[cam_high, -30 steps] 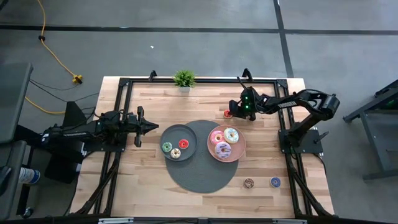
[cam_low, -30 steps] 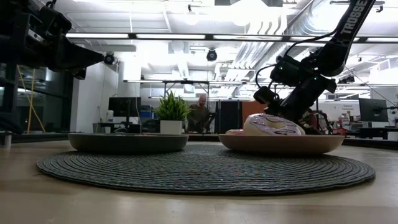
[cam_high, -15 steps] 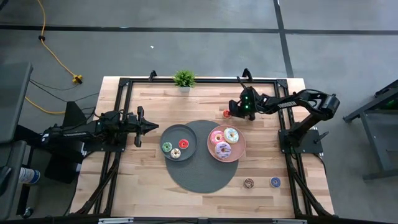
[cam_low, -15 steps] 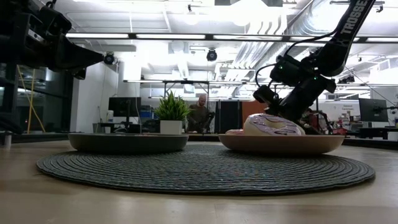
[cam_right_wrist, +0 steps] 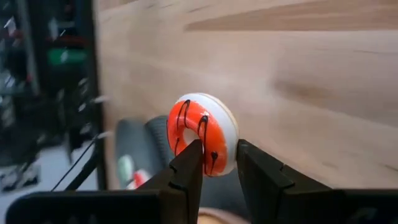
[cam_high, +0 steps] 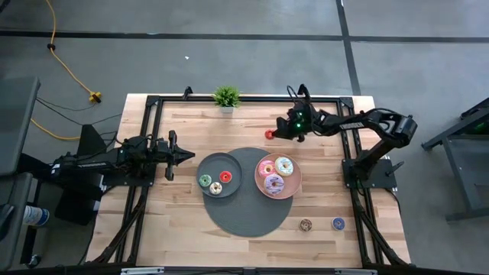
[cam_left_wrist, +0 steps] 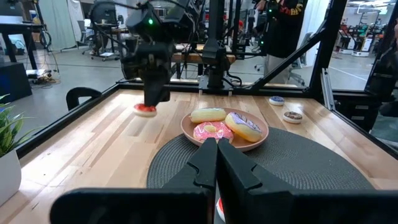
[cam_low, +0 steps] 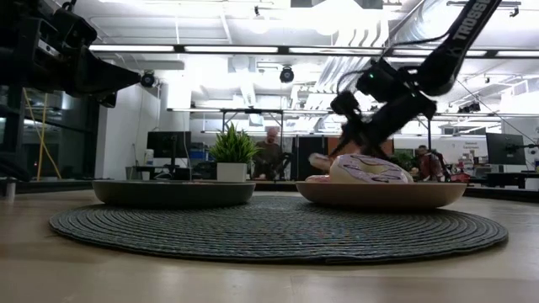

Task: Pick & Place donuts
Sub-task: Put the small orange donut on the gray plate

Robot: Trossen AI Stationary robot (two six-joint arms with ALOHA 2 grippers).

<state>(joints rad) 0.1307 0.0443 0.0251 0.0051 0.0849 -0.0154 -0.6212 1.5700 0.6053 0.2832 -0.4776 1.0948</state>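
- Right gripper (cam_right_wrist: 216, 163) fingers clenched on red donut (cam_right_wrist: 202, 133), lifted over far table, beyond pink plate (cam_high: 293, 189).
- Left gripper (cam_left_wrist: 217, 163) shut, waiting left.
- Step: carry. Next, likely: place on grey plate (cam_high: 208, 162).

This is a robotics lab or workshop. A wooden table (cam_high: 183, 221) in a black metal frame (cam_high: 252, 98) stands on a bare grey concrete floor (cam_high: 229, 46), where a yellow cable (cam_high: 65, 69) trails. Beyond the table's far edge are exposed ceiling ducts (cam_low: 354, 59), strip lights (cam_low: 210, 49), monitors (cam_low: 164, 143), and seated people (cam_low: 271, 151).
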